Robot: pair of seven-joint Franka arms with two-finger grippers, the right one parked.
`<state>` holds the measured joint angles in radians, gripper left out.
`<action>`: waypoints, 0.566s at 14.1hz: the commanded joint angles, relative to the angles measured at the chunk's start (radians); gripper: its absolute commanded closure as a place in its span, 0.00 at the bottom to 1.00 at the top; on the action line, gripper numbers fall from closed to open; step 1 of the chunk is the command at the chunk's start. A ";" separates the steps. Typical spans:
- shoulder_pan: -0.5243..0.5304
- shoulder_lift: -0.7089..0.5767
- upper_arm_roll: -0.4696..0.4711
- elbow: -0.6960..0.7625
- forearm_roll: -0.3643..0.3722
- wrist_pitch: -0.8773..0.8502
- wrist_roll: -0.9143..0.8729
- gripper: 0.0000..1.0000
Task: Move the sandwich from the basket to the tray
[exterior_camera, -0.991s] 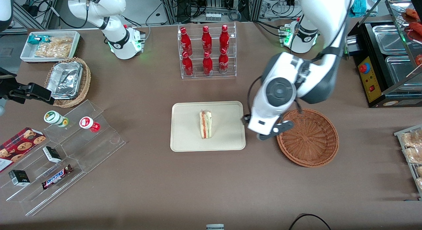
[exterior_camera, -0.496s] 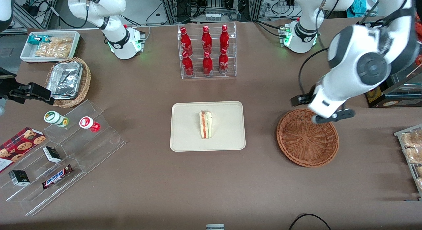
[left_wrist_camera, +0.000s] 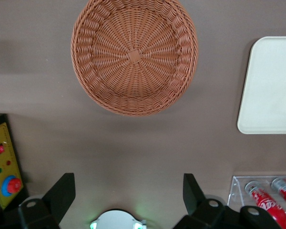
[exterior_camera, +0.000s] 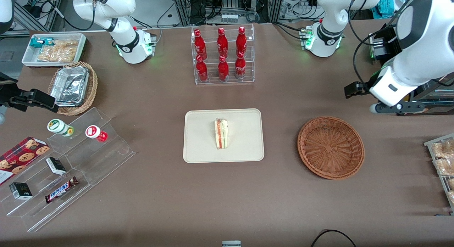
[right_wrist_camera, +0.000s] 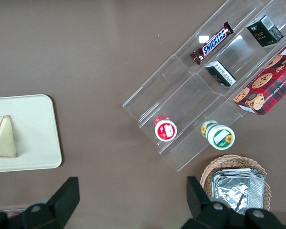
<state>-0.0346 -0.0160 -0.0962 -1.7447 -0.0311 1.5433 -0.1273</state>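
The sandwich [exterior_camera: 221, 134] lies on the cream tray [exterior_camera: 198, 147], its red and green cut edge facing up. It also shows in the right wrist view [right_wrist_camera: 3, 137] on the tray [right_wrist_camera: 38, 138]. The reddish-brown basket [exterior_camera: 330, 147] sits beside the tray, toward the working arm's end, with nothing in it. My left gripper [exterior_camera: 388, 89] hangs high above the table, farther from the front camera than the basket and toward the working arm's end. In the left wrist view the gripper [left_wrist_camera: 127, 191] is open and holds nothing, with the basket [left_wrist_camera: 134, 56] and a tray corner [left_wrist_camera: 271, 86] in sight.
A clear rack of red bottles [exterior_camera: 223, 55] stands farther back than the tray. A black machine with a yellow panel [exterior_camera: 399, 84] is close to my gripper. A clear stepped stand with snacks [exterior_camera: 71, 169], a tan basket of foil trays [exterior_camera: 72, 87] and a white bin [exterior_camera: 53, 48] lie toward the parked arm's end.
My left gripper has moved from between tray and basket, across the basket, toward the working arm's end and farther from the front camera. The sandwich stayed on the tray.
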 commanded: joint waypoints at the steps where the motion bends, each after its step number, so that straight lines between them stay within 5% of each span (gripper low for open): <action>1: 0.076 -0.024 -0.057 0.039 0.025 -0.026 0.054 0.00; 8: 0.125 0.038 -0.054 0.155 0.025 -0.014 0.057 0.00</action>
<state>0.0782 -0.0013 -0.1343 -1.6208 -0.0204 1.5403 -0.0809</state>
